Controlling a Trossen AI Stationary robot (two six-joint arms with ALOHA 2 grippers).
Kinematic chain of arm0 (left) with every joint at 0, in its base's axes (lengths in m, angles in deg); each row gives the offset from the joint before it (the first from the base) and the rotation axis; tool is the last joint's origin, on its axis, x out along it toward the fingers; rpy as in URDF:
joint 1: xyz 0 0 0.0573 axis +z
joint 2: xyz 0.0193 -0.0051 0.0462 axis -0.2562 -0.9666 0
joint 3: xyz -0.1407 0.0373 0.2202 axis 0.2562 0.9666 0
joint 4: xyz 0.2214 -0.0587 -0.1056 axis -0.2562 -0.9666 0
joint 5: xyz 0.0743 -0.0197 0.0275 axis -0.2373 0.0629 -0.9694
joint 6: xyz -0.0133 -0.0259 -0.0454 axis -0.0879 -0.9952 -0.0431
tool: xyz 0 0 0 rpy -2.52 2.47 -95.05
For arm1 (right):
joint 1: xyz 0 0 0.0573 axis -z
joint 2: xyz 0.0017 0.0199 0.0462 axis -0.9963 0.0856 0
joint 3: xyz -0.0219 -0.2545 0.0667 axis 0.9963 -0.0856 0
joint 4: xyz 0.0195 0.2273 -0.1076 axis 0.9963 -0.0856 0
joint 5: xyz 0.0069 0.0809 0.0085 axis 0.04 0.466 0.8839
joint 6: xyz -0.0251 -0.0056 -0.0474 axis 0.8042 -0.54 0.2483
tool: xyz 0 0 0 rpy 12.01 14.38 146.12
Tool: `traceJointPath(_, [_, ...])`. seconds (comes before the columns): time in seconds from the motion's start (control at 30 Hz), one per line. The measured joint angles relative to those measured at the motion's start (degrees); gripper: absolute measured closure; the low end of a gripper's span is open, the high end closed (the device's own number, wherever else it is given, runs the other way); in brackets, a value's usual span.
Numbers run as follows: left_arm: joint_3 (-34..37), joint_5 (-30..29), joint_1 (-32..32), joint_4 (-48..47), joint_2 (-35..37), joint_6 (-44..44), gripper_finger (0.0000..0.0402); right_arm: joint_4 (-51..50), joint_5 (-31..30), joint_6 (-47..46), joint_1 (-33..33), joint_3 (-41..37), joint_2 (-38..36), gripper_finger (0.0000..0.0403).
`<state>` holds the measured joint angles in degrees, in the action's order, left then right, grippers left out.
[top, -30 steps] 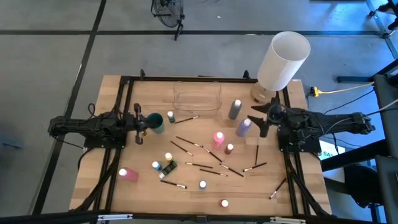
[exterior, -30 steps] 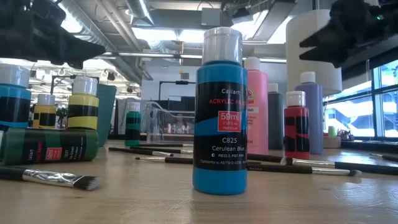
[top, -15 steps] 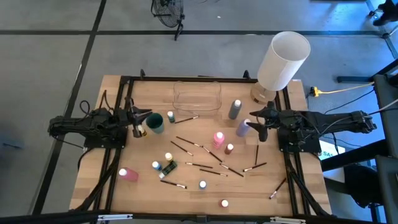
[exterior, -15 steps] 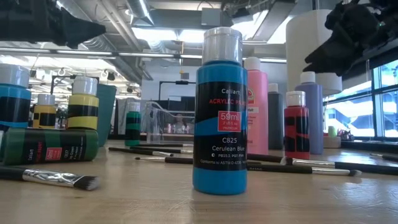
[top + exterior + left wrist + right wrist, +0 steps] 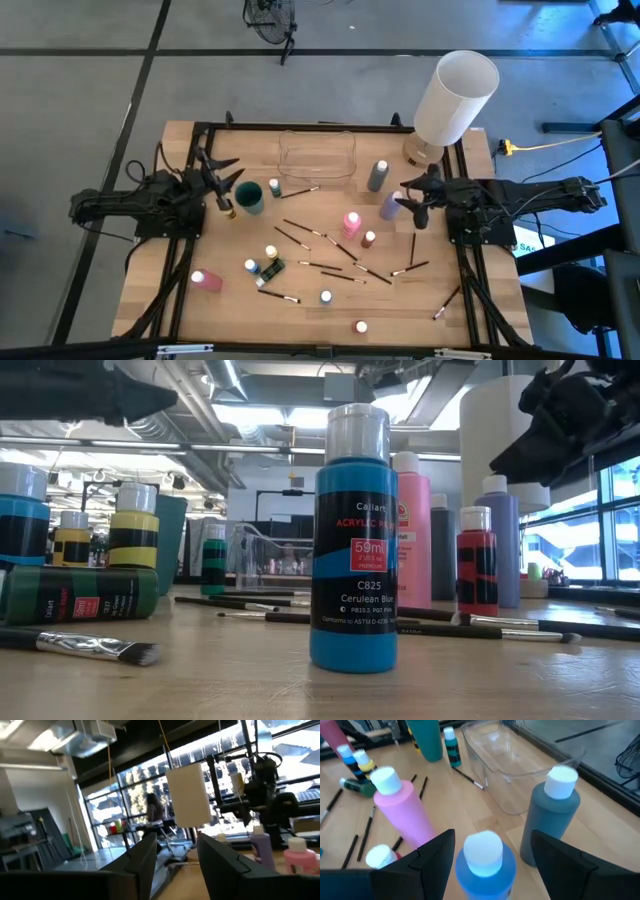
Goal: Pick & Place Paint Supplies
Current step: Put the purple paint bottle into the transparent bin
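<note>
- Blue bottle (image 5: 353,540) stands upright nearest the low camera on the bench (image 5: 300,680). Its label reads "Calian", "ACRYLIC", "59ml", "C825", "Cerulean Blue".
- A flat brush (image 5: 95,647) lies just beside it at the near edge, bristles toward the blue bottle.
- A green bottle (image 5: 80,595) lies on its side behind the brush; its small white print is too fine to read.
- Yellow bottles (image 5: 133,540) with black bands stand upright behind the green one.
- Red bottle (image 5: 477,561) stands upright on the other side of the blue one, with thin brushes (image 5: 330,255) scattered across mid-bench.
- Pink bottle (image 5: 351,222) stands mid-bench; a second pink one (image 5: 206,280) stands near the left front corner.
- Right jaws (image 5: 485,851) are apart and straddle the white cap of the purple bottle (image 5: 485,865), not clamped on it. From above, that gripper (image 5: 410,203) is at the purple bottle (image 5: 390,205).
- Grey bottle (image 5: 551,815) stands just beside the purple one, farther back.
- Left gripper (image 5: 222,178) hangs raised over the bench's left side, near a teal cup (image 5: 250,197). Its jaws stand apart with nothing between them.
- A clear tray (image 5: 317,155) sits at the far middle of the bench.
- A white lamp (image 5: 452,100) stands at the far right corner.
</note>
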<state>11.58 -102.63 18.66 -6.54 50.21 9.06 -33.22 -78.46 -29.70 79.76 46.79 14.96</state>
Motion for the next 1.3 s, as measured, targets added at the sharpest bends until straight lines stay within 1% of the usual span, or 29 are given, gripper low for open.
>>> traceJointPath(0.2, [0.00, 0.23, 1.20, 6.71, -1.39, 4.28, 0.0261, -0.74, 0.21, -0.42, 0.01, -0.02, 1.42, 0.0139])
traceJointPath(0.33, [0.00, 0.29, 2.04, 9.61, -1.82, 5.31, 0.0260, -0.82, 0.18, -0.03, 0.03, -0.02, 2.59, 0.0139])
traceJointPath(0.7, [0.00, 0.29, 4.23, 9.55, -1.82, 5.22, 0.0260, -0.31, -0.52, 0.05, 0.03, -0.07, 6.05, 0.0139])
traceJointPath(0.83, [0.00, 0.29, 4.29, 9.48, -1.82, 4.52, 0.0260, 0.18, -1.52, 0.29, 0.03, -0.07, 6.43, 0.0139])
traceJointPath(1.1, [0.35, 0.14, 4.29, 9.02, -1.82, 4.04, 0.0260, 0.85, -1.50, 0.44, 0.05, -0.09, 6.47, 0.0140])
traceJointPath(1.2, [0.46, 0.14, 4.29, 8.69, -1.98, 4.02, 0.0261, 0.85, -1.50, 0.40, 0.05, -0.09, 6.47, 0.0148])
traceJointPath(1.3, [0.46, -0.87, 4.29, 8.57, -2.25, 3.91, 0.0261, 0.85, -1.50, 0.20, 0.04, -0.07, 6.47, 0.0165])
